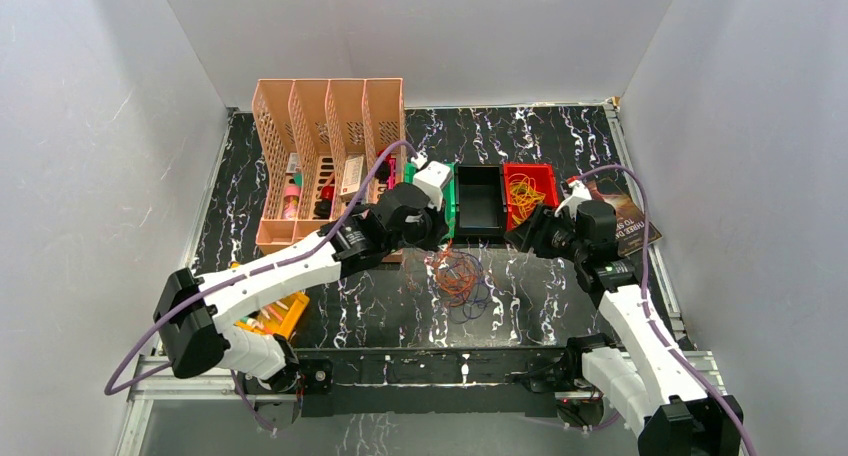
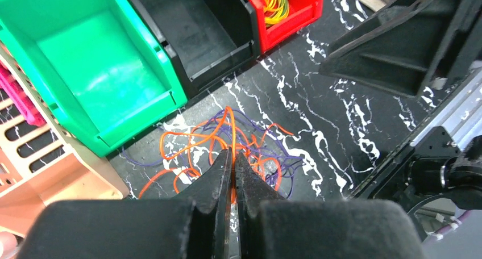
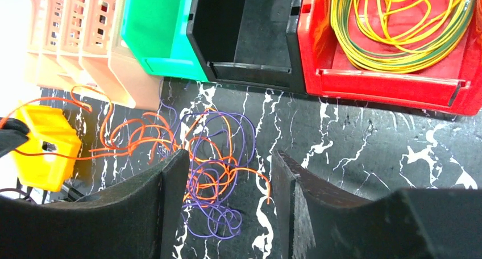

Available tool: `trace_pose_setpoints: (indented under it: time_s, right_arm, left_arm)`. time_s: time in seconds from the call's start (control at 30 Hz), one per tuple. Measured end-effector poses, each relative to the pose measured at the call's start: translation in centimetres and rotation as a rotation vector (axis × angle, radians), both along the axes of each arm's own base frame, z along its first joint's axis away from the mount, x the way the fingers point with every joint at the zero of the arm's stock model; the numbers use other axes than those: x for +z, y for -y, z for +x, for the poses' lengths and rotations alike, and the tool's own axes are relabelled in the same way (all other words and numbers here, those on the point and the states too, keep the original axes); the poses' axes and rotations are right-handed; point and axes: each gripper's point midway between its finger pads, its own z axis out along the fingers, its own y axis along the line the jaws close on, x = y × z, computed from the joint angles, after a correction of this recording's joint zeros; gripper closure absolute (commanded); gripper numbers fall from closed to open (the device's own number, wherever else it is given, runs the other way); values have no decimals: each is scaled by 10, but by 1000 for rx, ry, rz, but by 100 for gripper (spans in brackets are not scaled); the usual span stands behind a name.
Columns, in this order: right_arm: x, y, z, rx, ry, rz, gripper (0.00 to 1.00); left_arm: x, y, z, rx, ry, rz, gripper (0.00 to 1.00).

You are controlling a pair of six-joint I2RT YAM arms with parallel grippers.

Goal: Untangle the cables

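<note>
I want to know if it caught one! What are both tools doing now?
Left tool: closed, pinching an orange cable.
Right tool: open, holding nothing.

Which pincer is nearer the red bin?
Right. The right pincer hovers just in front of the red bin; the left pincer is farther left, near the green bin.

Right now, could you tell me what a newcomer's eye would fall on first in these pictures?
The tangle of orange and purple cables near the middle of the black marbled table stands out first, with the left gripper shut on one orange strand. Next comes the red bin behind it to the right, holding coiled yellow cables; the right gripper hangs open just in front of it.
</note>
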Motion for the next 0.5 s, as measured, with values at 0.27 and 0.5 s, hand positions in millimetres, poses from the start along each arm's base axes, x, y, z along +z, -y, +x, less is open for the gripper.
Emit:
trace_pose_setpoints:
  time_s: [0.27, 0.5]
  right_arm:
    - [15, -14, -3, 97, 62, 43, 32]
    - [67, -46, -17, 335, 316, 174, 25]
  left_arm:
    - [27, -1, -2, -17, 35, -42, 100]
    - [45, 2, -3, -36, 44, -54, 100]
